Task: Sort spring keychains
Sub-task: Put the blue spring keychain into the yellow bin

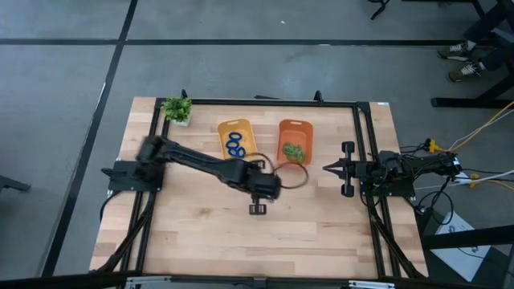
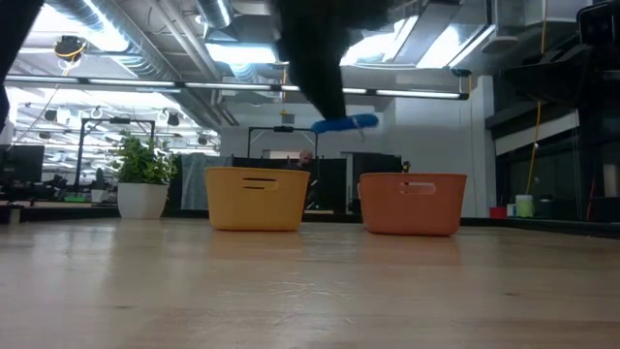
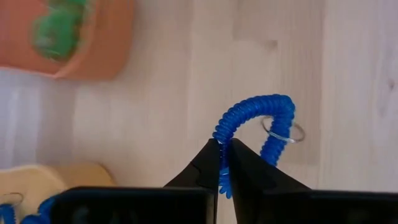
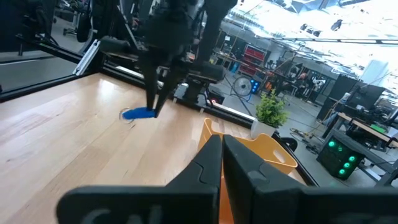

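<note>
Between the fingers of the left gripper (image 3: 221, 163), the left wrist view shows what the high view hides: a blue spring keychain (image 3: 252, 121) pinched by its coil, its metal split ring (image 3: 283, 132) dangling over bare wood. From table height the same keychain (image 2: 346, 124) hangs well clear of the tabletop, above the gap between the yellow bin (image 2: 257, 198) and the orange bin (image 2: 412, 203). The high view looks into the bins: blue coils (image 1: 234, 144) lie in the yellow bin (image 1: 224, 128), green coils (image 1: 293, 150) in the orange bin (image 1: 295, 126), and the left gripper (image 1: 257, 207) sits just in front of both. A small potted plant (image 1: 177, 109) stands at the table's far left corner. Off at the right edge of the table (image 1: 201, 233), the right gripper (image 1: 330, 168) waits with its fingers pressed together (image 4: 222, 152), holding nothing.
</note>
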